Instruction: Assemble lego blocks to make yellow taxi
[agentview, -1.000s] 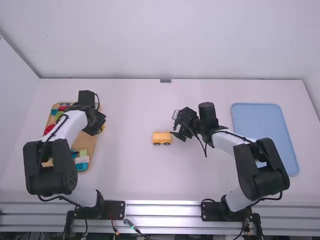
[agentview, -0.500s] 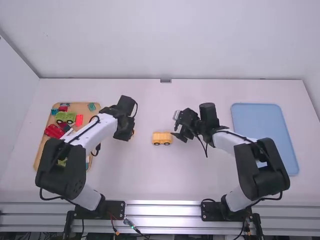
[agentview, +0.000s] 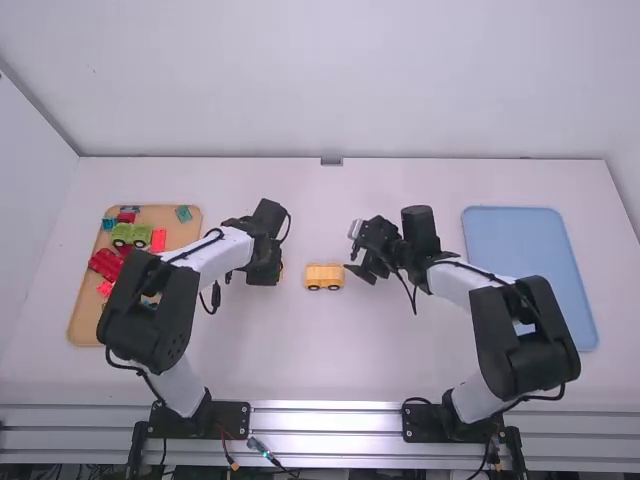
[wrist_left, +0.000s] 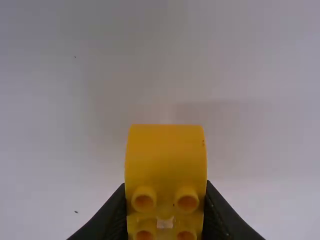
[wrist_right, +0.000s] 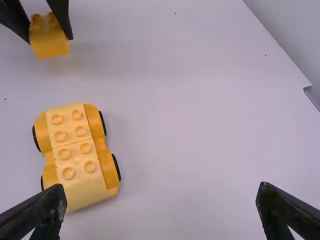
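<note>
Left of the car, my left gripper (agentview: 275, 275) is over the middle of the table. In the left wrist view that gripper (wrist_left: 165, 215) is shut on a yellow block (wrist_left: 165, 155) with a curved end and several studs. The right wrist view shows the same yellow block (wrist_right: 50, 44) held above the table. A yellow car body (agentview: 324, 276) with black wheels stands on the table; its studded top faces up as the yellow car body (wrist_right: 75, 145) in the right wrist view. Just right of it is my right gripper (agentview: 353, 254); in its wrist view this gripper (wrist_right: 162, 205) is open and holds nothing.
At the left a wooden tray (agentview: 88, 318) holds a green car (agentview: 130, 234), a red car (agentview: 106, 263) and several loose blocks. A blue tray (agentview: 520, 240) lies at the right. The white table (agentview: 300, 370) extends between them.
My left gripper has moved right from the wooden tray toward the car body, carrying the yellow block. The right arm has barely moved, and the car body has stayed in place.
</note>
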